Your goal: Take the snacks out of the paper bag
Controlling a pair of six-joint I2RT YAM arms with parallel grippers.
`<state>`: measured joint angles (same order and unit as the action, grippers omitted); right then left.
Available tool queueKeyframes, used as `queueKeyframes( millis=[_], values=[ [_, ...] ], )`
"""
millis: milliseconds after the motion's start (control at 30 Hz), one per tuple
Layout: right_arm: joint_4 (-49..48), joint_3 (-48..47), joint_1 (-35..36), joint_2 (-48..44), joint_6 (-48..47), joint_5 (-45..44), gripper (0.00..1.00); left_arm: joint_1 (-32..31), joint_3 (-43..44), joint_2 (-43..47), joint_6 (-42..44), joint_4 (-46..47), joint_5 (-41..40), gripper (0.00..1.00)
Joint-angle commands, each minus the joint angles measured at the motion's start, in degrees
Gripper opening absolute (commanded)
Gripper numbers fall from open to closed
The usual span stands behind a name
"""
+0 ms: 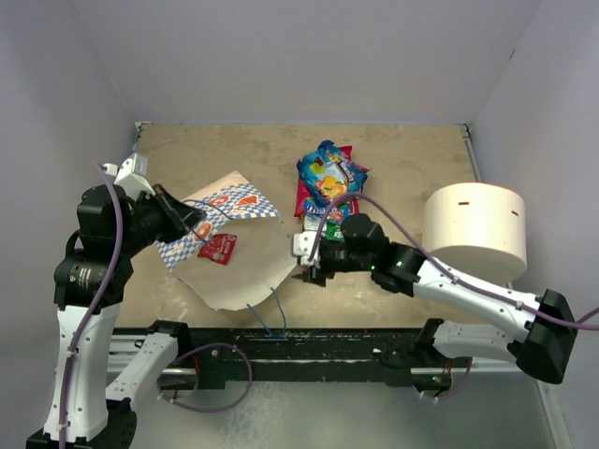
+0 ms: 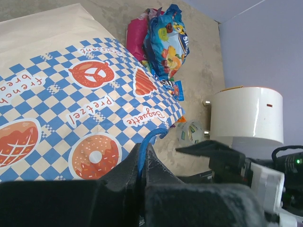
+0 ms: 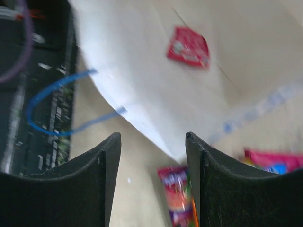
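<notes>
The paper bag (image 1: 245, 262) lies on the table, checkered side up, its white inside open toward the near right. My left gripper (image 1: 197, 223) is shut on the bag's blue cord handle (image 2: 150, 140), seen pinched between its fingers (image 2: 143, 150) over the checkered side (image 2: 71, 94). A small red packet (image 1: 218, 248) lies inside the bag and also shows in the right wrist view (image 3: 188, 46). My right gripper (image 1: 307, 265) is open and empty at the bag's mouth (image 3: 152, 137). A small red-purple packet (image 3: 177, 194) lies on the table well below its fingers. The blue packet (image 1: 326, 173) lies on the red-pink chip bag (image 1: 303, 196) beyond.
A big white cylinder roll (image 1: 475, 229) stands at the right. A small clear snack packet (image 2: 191, 132) lies by the chip bag. The bag's other blue handle (image 1: 267, 313) hangs toward the black rail at the near edge (image 1: 309, 341). Walls close in the back and sides.
</notes>
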<state>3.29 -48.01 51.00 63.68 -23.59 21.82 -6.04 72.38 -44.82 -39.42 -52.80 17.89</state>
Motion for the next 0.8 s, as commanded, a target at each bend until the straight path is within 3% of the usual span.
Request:
queueKeyframes(
  millis=[0,200,467,700,767],
  values=[
    [-15.8,-0.9,6.9,2.6,-3.3,5.8,0.59,-0.1,1.2,-0.5,0.6,2.6,1.0,0.0],
    [-28.7,-3.6,13.2,15.6,-1.0,0.9,0.59,-0.1,1.7,-0.4,0.1,2.4,1.7,0.0],
    [-54.2,-4.3,16.7,31.5,15.9,-14.2,0.63,-0.1,0.3,0.1,-2.0,2.5,3.2,0.0],
    [-64.6,-7.2,16.8,42.7,18.1,-21.1,0.73,-0.1,-0.3,0.2,-3.6,2.9,5.3,0.0],
    [-66.5,-9.1,16.8,46.1,19.3,-22.3,0.86,-0.1,-0.3,0.4,-3.9,3.0,6.0,0.0]
  ],
)
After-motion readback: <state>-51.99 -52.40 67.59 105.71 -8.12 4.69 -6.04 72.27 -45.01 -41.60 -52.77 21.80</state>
